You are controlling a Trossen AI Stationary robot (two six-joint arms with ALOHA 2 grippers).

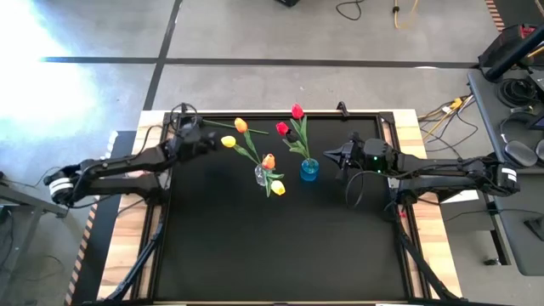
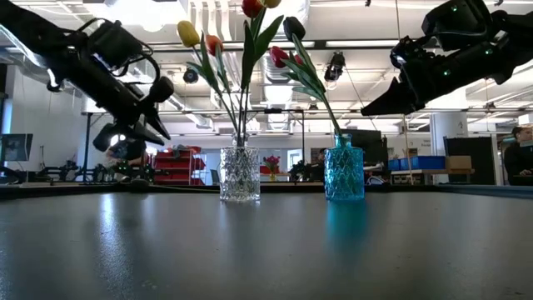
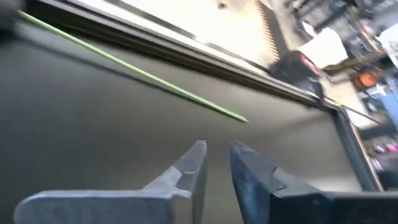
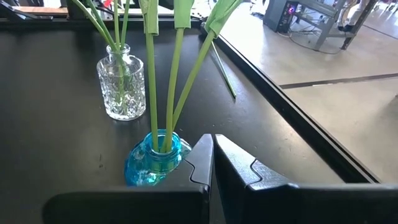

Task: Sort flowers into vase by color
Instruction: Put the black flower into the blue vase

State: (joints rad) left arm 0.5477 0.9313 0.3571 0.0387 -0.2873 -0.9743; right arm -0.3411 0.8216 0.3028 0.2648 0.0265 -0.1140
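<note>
A clear glass vase [image 1: 261, 174] in mid-table holds yellow and orange tulips [image 2: 189, 33]. Right of it, a blue vase [image 1: 308, 170] holds red tulips [image 1: 297, 110]. A tulip [image 1: 240, 125] lies flat on the table near the far edge; its thin green stem [image 3: 155, 78] shows ahead of my left gripper [image 3: 217, 155]. That gripper [image 1: 206, 138] hovers left of the flowers, fingers a narrow gap apart with nothing between them. My right gripper [image 4: 213, 146] is shut and empty, just right of the blue vase [image 4: 152, 162].
The black table top has a raised frame [image 1: 357, 116] along its far edge, close behind the lying tulip. The near half of the table [image 1: 280, 246] holds no objects. Cables and equipment stand beyond the table's right side [image 1: 510, 85].
</note>
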